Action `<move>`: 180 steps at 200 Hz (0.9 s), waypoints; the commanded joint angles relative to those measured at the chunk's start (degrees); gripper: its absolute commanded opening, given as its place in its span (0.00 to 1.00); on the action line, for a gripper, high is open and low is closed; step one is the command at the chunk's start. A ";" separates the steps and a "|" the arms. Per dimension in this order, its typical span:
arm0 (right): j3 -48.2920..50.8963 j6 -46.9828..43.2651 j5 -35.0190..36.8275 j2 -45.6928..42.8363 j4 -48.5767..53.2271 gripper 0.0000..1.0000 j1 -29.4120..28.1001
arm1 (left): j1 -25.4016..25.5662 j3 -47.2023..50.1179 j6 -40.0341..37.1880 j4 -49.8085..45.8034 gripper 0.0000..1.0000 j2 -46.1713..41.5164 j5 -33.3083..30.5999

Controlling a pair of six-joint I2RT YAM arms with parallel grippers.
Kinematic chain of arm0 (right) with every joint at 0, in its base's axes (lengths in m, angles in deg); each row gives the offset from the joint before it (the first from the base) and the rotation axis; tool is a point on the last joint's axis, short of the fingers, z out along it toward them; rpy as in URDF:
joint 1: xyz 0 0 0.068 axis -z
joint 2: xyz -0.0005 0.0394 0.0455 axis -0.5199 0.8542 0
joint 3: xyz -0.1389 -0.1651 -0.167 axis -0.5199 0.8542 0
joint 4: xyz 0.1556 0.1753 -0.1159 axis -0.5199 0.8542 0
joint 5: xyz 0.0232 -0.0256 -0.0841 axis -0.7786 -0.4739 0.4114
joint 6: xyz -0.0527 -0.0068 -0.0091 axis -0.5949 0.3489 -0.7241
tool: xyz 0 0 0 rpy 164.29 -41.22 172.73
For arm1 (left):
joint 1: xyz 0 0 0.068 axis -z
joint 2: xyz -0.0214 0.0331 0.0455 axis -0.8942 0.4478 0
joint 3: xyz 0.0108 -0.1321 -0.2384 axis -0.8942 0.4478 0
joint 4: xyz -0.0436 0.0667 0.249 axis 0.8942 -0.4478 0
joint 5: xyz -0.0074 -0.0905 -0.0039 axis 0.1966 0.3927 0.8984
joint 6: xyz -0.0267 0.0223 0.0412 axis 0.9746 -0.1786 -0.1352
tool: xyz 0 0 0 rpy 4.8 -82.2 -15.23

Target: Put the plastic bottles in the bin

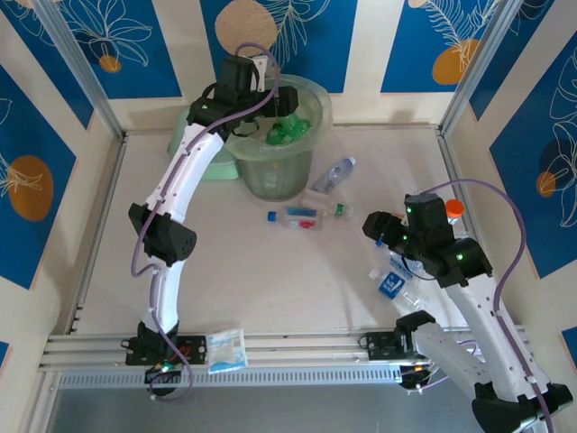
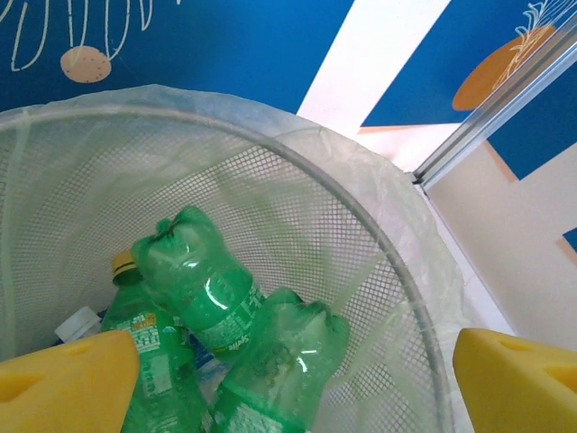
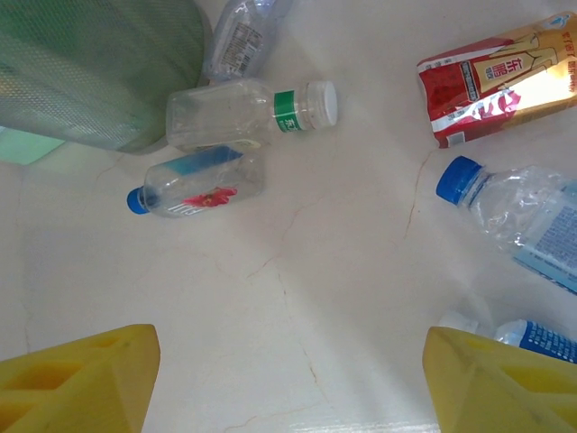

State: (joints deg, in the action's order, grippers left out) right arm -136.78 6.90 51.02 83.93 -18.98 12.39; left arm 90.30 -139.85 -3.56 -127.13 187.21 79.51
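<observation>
Near rail: we note a small blue-and-white packet (image 1: 225,350) lying between the two arm bases. Right of centre the right gripper (image 3: 288,383) hangs well above the bare table (image 1: 270,289), its yellow fingers (image 3: 77,379) spread wide, nothing between them. Beside and under that arm lie crumpled clear bottles (image 1: 392,281) with blue labels; from the wrist we see one blue-capped bottle (image 3: 514,212) next to a red-and-gold drink pouch (image 3: 496,86). A white bottle (image 1: 455,209) with an orange cap shows just behind the right wrist. Mid-table, three more plastic bottles (image 1: 297,217) lie on their sides, close together: a blue-capped one (image 3: 194,185) with a red and blue label, just beside a clear one (image 3: 248,113) with a green band and white cap, and a third clear bottle (image 1: 334,173) angled toward the bin. Farther on stands the bin (image 1: 270,176), upright and lined, already holding green bottles (image 2: 212,289), at least three, one with a yellow cap (image 2: 123,263). The left gripper (image 2: 288,392) is poised above the bin's mouth, fingers (image 2: 518,379) wide apart, gripping nothing. We log a flat mint-green box (image 1: 219,171) just beside the bin's left flank, whether touching we cannot tell. Beyond, blue and cream wall panels (image 1: 297,36) close the scene.
</observation>
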 commanded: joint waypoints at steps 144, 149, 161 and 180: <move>4.19 3.43 0.78 18.42 -6.46 0.85 20.76 | 22.30 84.69 2.23 16.63 0.84 -54.08 -3.39; 4.34 3.68 0.26 19.60 -7.78 0.85 21.22 | 22.45 85.51 2.56 16.04 0.84 -54.59 -4.38; 4.27 4.40 -0.10 22.46 -10.28 0.85 21.91 | 22.46 87.36 3.60 15.40 0.83 -55.84 -6.03; 2.86 5.80 0.13 27.59 -13.30 0.85 22.03 | 22.46 90.43 5.87 16.63 0.83 -57.57 -6.43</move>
State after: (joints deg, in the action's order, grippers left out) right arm -133.26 10.40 53.62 107.19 -26.39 34.07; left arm 112.33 -51.38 -1.52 -113.23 133.55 76.10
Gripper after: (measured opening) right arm 0.852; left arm 0.834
